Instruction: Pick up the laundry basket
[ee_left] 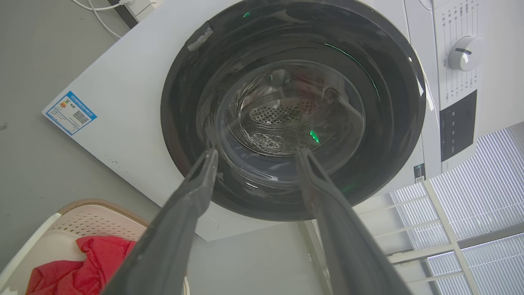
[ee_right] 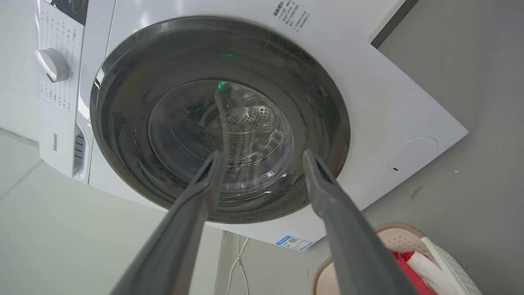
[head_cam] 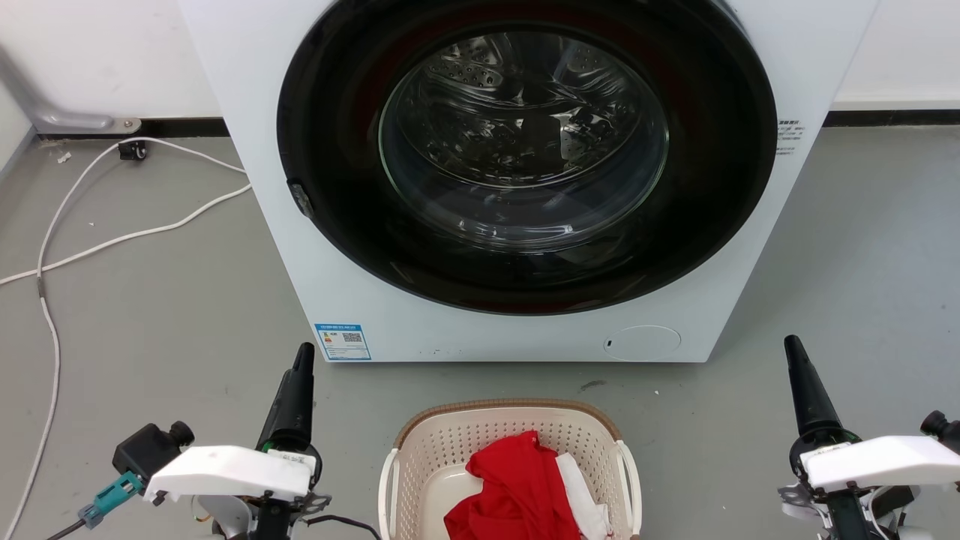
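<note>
Grey floor [head_cam: 150, 315] fronts a white washer [head_cam: 277, 255]. Left end effector [ee_left: 257, 152] and right end effector [ee_right: 263, 155] hover with fingers apart, empty. Between them on the floor sits the laundry basket [head_cam: 465, 442], holding red cloth [head_cam: 517, 487], near the washer's front.

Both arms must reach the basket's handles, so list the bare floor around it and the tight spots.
Bare grey floor lies left of the laundry basket, up to the left gripper, and right of it, up to the right gripper. Tighter: the strip between the basket's rim and the washer. White cables cross the floor far left.
</note>
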### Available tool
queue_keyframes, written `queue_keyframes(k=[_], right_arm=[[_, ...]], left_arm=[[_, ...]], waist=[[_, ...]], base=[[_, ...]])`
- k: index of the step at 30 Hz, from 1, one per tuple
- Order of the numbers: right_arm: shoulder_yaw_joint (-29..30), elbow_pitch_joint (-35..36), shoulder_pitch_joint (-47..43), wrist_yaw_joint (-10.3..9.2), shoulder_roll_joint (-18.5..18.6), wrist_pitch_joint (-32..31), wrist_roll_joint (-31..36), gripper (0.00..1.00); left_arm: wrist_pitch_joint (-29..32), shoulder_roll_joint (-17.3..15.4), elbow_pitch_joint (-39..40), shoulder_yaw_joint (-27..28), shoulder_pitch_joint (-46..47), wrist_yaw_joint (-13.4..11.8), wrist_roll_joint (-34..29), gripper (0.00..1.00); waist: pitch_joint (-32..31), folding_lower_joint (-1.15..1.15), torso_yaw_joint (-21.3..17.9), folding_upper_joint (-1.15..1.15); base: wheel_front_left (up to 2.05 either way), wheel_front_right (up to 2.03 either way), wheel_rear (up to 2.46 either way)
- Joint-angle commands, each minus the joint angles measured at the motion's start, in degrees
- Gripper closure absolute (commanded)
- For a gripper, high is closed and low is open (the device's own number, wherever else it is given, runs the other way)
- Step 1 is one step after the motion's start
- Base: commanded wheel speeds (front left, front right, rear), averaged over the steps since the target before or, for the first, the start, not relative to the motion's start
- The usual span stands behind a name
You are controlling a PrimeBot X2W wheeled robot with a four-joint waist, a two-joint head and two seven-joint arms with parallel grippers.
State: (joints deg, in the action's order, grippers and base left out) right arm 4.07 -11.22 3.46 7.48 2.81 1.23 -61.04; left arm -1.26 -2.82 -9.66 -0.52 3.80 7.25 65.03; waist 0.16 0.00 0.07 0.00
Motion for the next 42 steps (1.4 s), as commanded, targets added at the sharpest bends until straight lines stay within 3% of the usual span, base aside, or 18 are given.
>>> queue_keyframes(k=[1, 22, 42], right_arm=[[-0.1, 1.3, 0.5, 0.01, 0.1, 0.6, 2.8, 0.0], [-1.3, 2.6, -0.7, 0.01, 0.1, 4.3, 24.7, 0.0], [-2.2, 4.2, -1.7, 0.01, 0.1, 4.9, 40.0, 0.0]], left_arm=[[-0.6, -0.2, 1.2, -0.5, 0.4, 0.2, -2.3, 0.0], [-4.7, -0.2, 2.4, -3.5, -0.1, 0.2, -22.5, 0.0], [-7.7, -0.2, 2.2, -5.8, -0.3, -0.6, -37.7, 0.0]], waist=[[0.0, 0.0, 0.0, 0.0], [0.2, 0.0, 0.2, 0.0], [0.1, 0.0, 0.1, 0.0]], base=[[0.0, 0.0, 0.0], [0.0, 0.0, 0.0], [0.0, 0.0, 0.0]])
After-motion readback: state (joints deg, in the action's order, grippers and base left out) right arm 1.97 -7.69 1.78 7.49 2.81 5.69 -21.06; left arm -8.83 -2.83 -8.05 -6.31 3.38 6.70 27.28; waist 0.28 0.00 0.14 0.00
